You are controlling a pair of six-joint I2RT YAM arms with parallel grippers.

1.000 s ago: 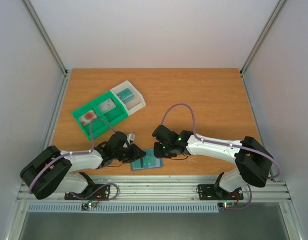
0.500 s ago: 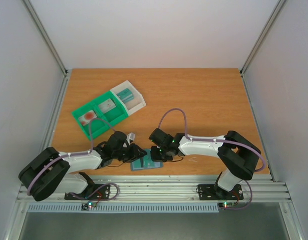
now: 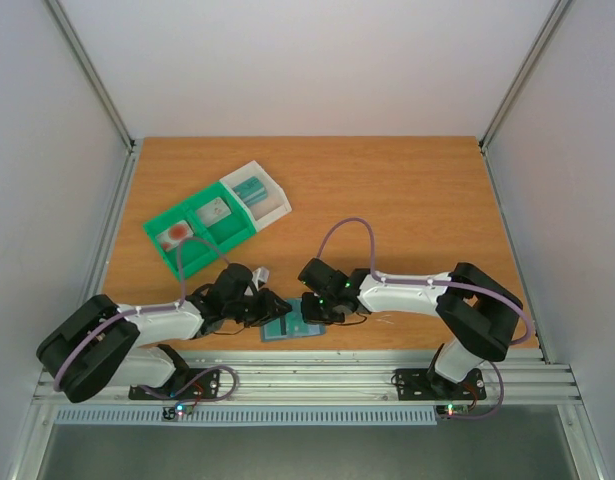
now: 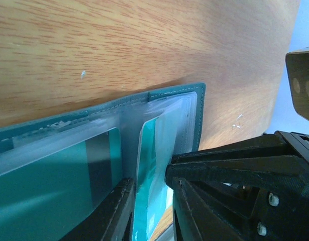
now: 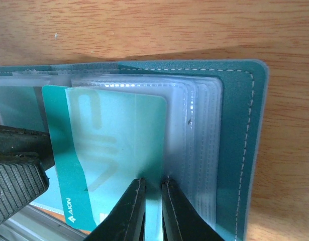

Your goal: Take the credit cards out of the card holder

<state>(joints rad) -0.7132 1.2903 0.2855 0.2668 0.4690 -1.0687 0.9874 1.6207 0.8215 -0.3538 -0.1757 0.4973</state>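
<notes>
Near the front edge of the table [image 3: 407, 200], the card holder [image 3: 299, 327] lies open with both claws on it. The right wrist view shows its clear sleeves [image 5: 194, 125] fanned over the blue-green cover. A green card [image 5: 109, 150] lies on top of them, with the right claw [image 5: 153, 183] pinching its edge. In the left wrist view, the left claw [image 4: 148, 178] is partly open around a raised sleeve [image 4: 144, 135] with green showing inside. Whether that is the same card I cannot tell. A striped card [image 4: 69, 175] sits tucked in the sleeve next to it. Well away up the table, the green tray [image 3: 165, 252] holds a reddish smudge and a pale piece, both too small to make out. The white bin [image 3: 277, 200] touching it holds something teal. From above, the claws cover part of the card holder.
</notes>
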